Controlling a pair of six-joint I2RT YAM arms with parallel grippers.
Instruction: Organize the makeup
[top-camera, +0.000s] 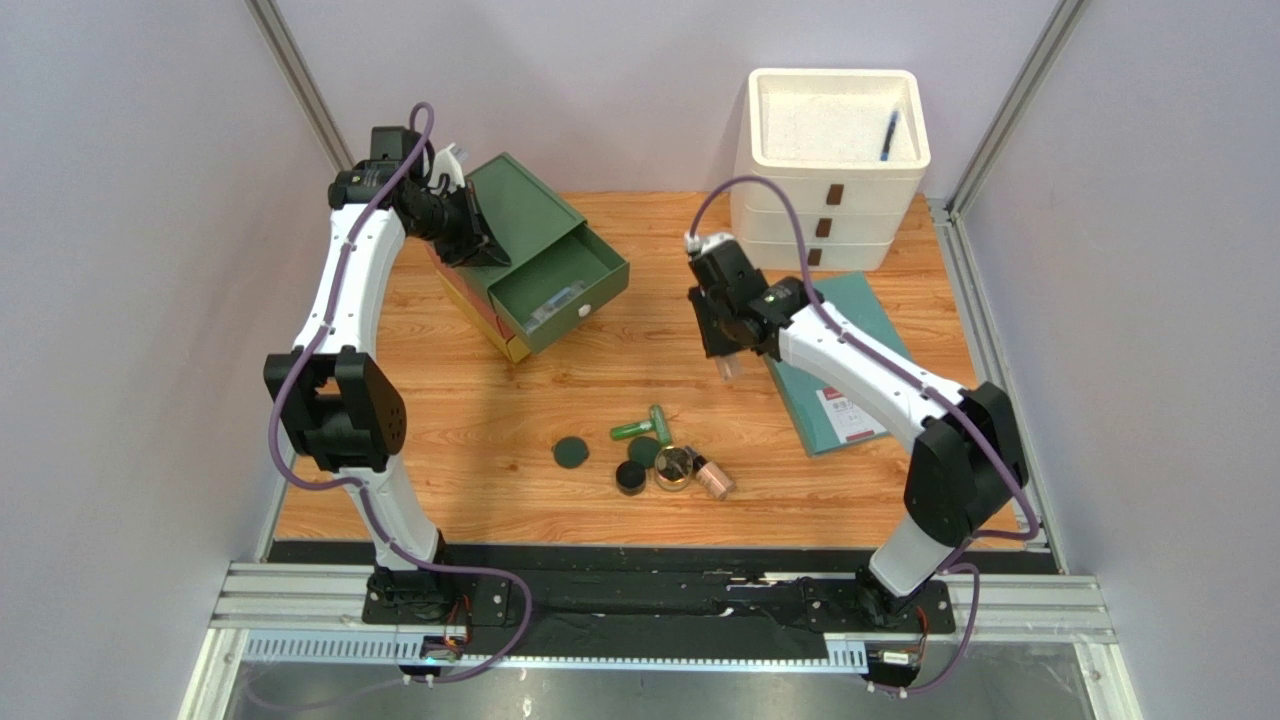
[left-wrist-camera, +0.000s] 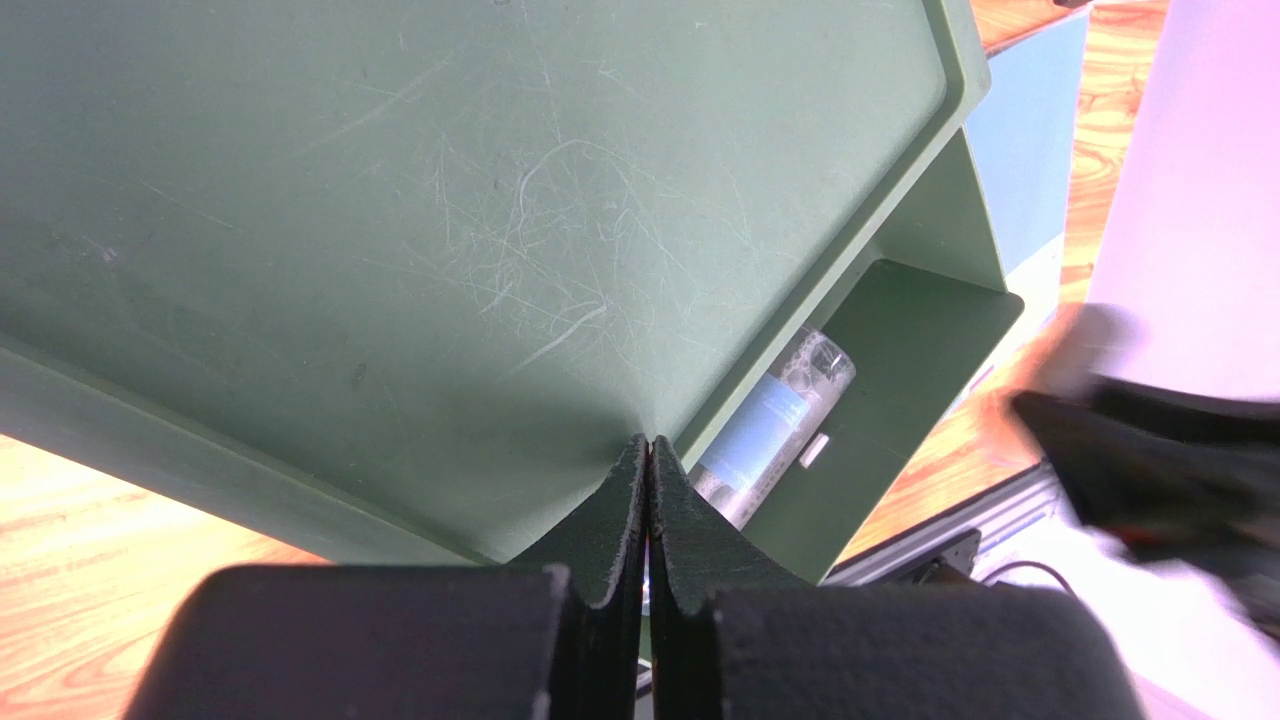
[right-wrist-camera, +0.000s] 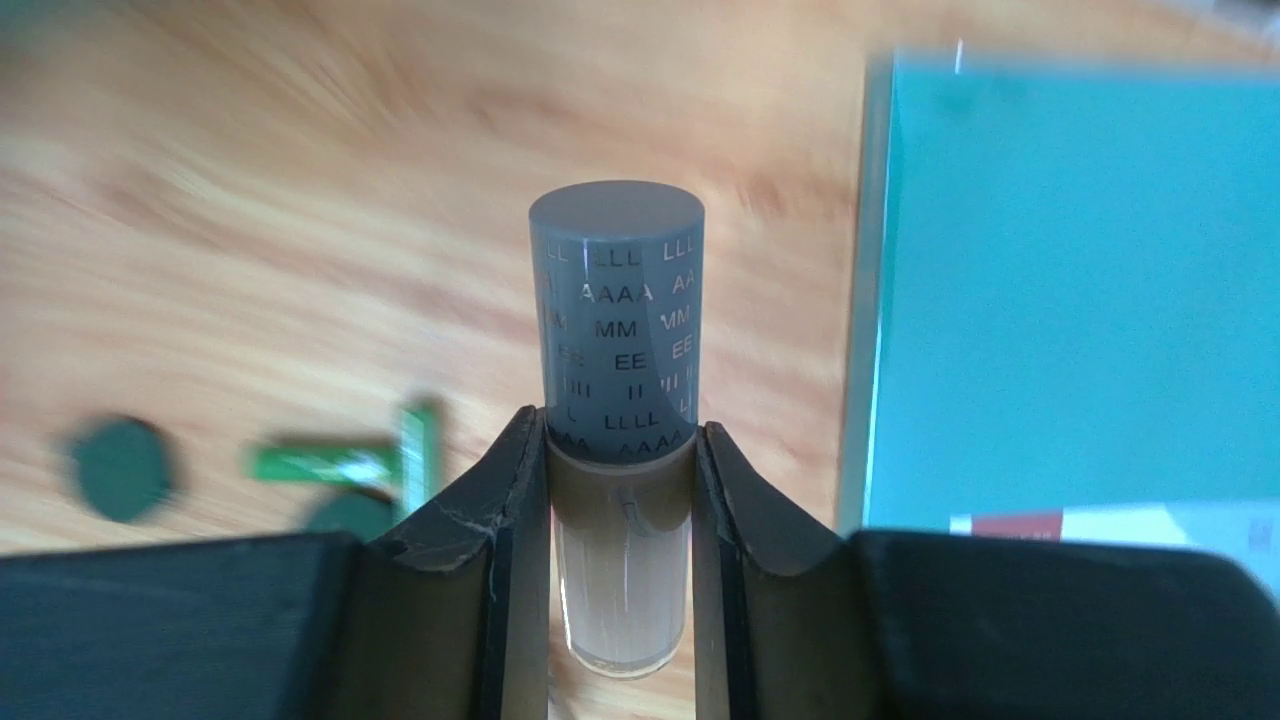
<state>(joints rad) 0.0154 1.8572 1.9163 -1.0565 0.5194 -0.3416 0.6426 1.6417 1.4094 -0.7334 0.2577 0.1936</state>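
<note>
**Pinched in right gripper: clear bottle, lifted over the wood**

Clamped partway shut, right gripper (right-wrist-camera: 619, 450), pads on the beige-filled body of the clear bottle (right-wrist-camera: 616, 345) just under its grey lettered cap, cap poking out past the fingertips. Probably light, rigid and smooth-walled, possibly glass. Treat as slippery and squeeze across the round body, no knocks. Held above bare table beside the teal book (right-wrist-camera: 1052, 300).

Clustered front-centre, rest of the makeup: two green tubes (top-camera: 642, 428), round compact (top-camera: 570, 452), dark jar (top-camera: 631, 477), gold-rimmed jar (top-camera: 673, 470), pink bottle (top-camera: 715, 480). Last three touching or nearly so.

Far left, green drawer box (top-camera: 556, 278), drawer pulled open, one bottle (left-wrist-camera: 774, 428) lying inside. Pressed fully together at the box edge, left gripper (left-wrist-camera: 646, 458). Cannot tell whether gripping it.

Open wood between right gripper and drawer. Mind the drawer rim, the left arm and the book edge.
</note>
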